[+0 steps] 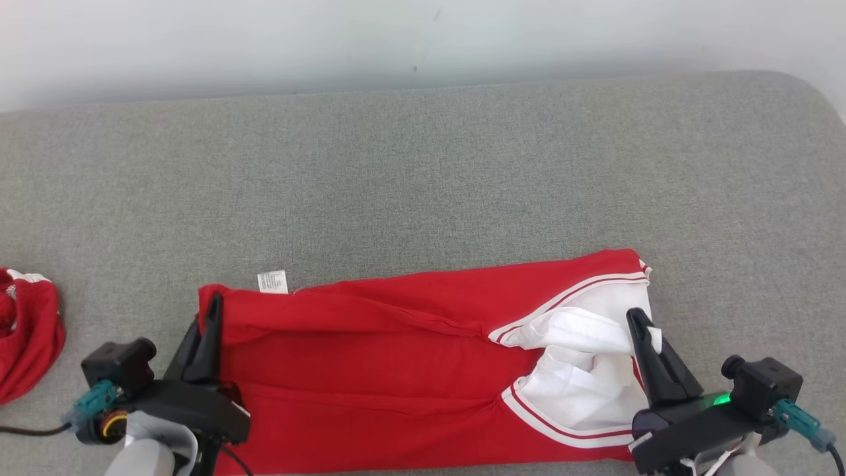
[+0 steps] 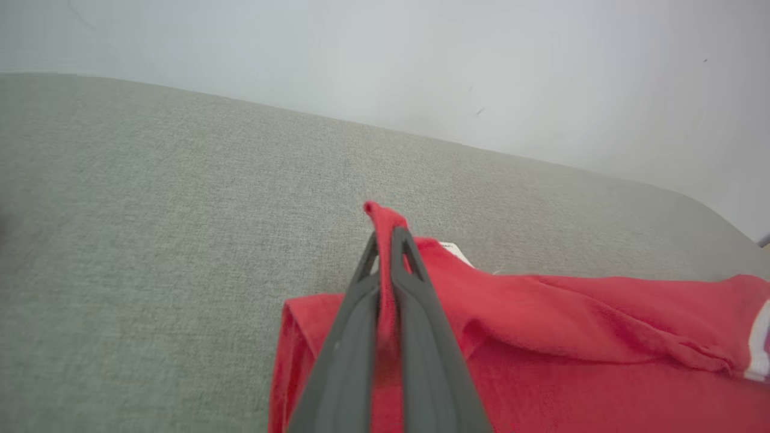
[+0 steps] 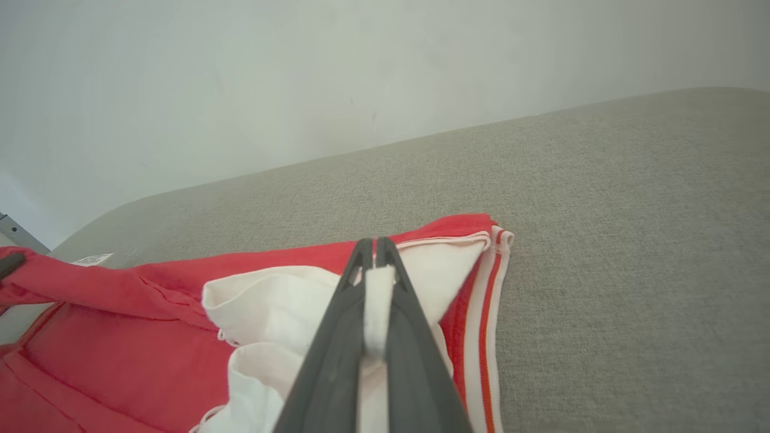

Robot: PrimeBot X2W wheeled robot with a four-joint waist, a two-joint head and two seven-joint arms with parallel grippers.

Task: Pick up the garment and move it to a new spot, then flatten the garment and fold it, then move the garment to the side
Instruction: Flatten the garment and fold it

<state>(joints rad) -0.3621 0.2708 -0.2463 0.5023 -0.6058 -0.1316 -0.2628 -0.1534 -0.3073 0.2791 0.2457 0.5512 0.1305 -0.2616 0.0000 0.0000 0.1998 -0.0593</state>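
"So, where are you gripping it?"

"I'm pinching the red garment [image 1: 396, 357] at both ends. My left gripper [image 1: 213, 309] is clamping tight on its red left corner, my right gripper [image 1: 638, 324] on the white lining [image 1: 581, 330] at the right. It's lying along the near edge of the grey cushion [image 1: 423, 185]."

"How is it behaving?"

"I'm judging it soft, light and limp, so I'm favouring the corners."
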